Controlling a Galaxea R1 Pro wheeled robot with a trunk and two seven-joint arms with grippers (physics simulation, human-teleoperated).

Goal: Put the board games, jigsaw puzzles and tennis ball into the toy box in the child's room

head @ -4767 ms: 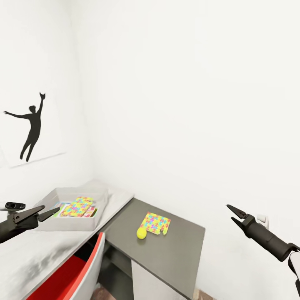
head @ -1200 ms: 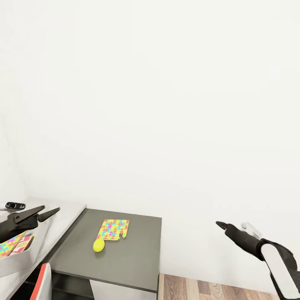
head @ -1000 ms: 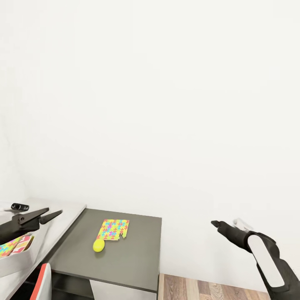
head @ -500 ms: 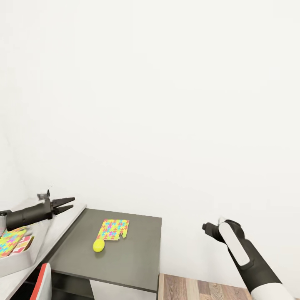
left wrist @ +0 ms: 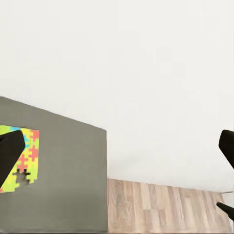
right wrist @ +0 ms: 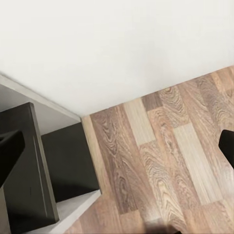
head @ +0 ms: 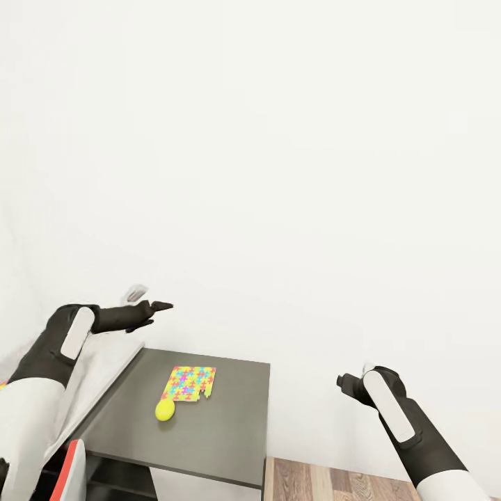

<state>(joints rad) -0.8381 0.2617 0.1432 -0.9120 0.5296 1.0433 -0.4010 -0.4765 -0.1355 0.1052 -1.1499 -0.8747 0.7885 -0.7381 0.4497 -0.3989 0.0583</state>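
One jigsaw puzzle [head: 189, 383] lies flat on the dark grey corner section of the table [head: 223, 424], with the tennis ball [head: 164, 410] touching its near corner. My left gripper [head: 154, 313] hangs open well above the table's back left edge, pointing right. In the left wrist view that gripper [left wrist: 119, 146] has its fingers wide apart, and the puzzle [left wrist: 28, 148] shows beside one finger. My right gripper [head: 346, 381] is off the table's right side over the floor; the right wrist view shows it [right wrist: 122, 141] open and empty. The toy box is mostly hidden behind my left arm; the board games and bed are out of view.
A bare white wall stands close behind the table. Wood plank floor [head: 334, 483] lies to the right of the table [right wrist: 29, 165]. The red chair [head: 73, 473] pokes in at the lower left, under the light grey table top [head: 111, 365].
My left arm has risen and swung right, now above the table's back left edge. My right arm has stayed practically still. Earlier the view panned right.
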